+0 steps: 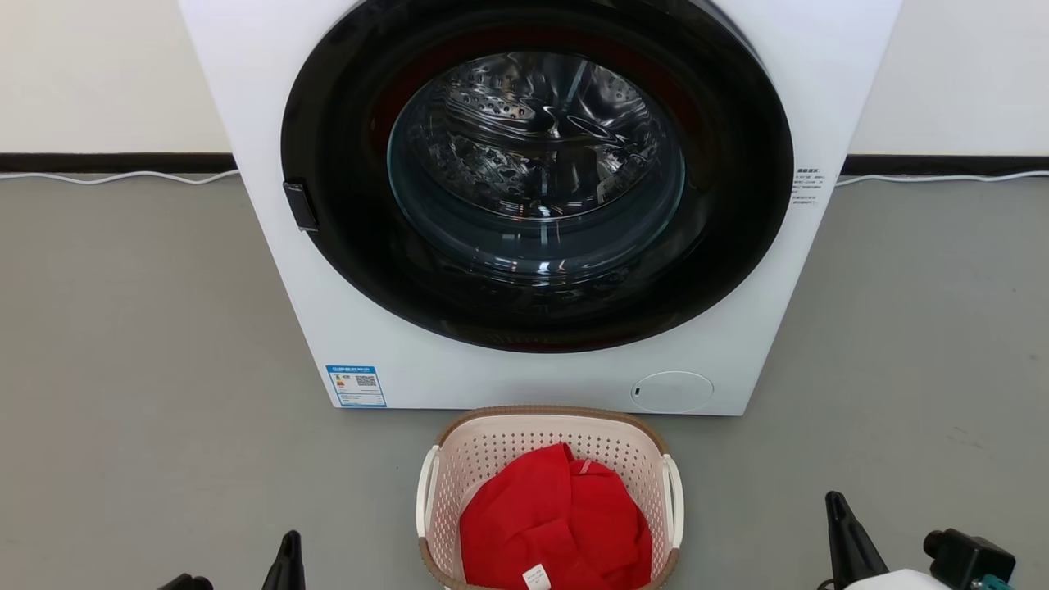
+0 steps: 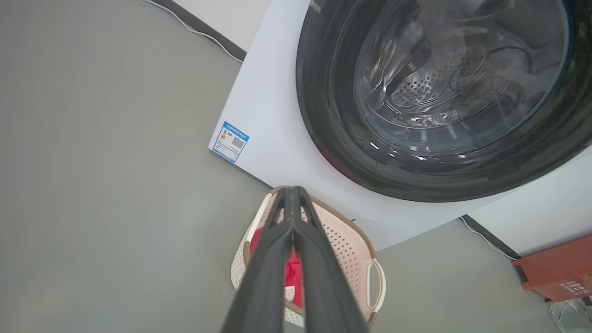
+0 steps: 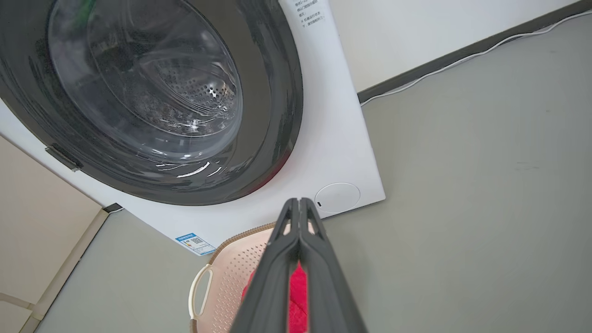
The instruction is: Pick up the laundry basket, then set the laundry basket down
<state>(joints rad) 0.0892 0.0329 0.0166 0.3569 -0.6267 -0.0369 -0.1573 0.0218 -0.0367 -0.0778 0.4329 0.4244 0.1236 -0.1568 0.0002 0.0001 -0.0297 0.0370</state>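
Finding laundry basket [image 1: 492, 447] upright on floor [image 1: 123, 369] just before washer [image 1: 533, 385], red cloth [image 1: 549, 516] inside | jaws: both pressed shut, empty, clear of handles [image 1: 427, 492] | step: fits pre-lift or post-set-down alike | next: unsettled; if lifting, opening onto both handles required

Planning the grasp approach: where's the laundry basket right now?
Head view, bottom centre: the laundry basket sits on the grey floor just in front of the washer, holding red cloth.
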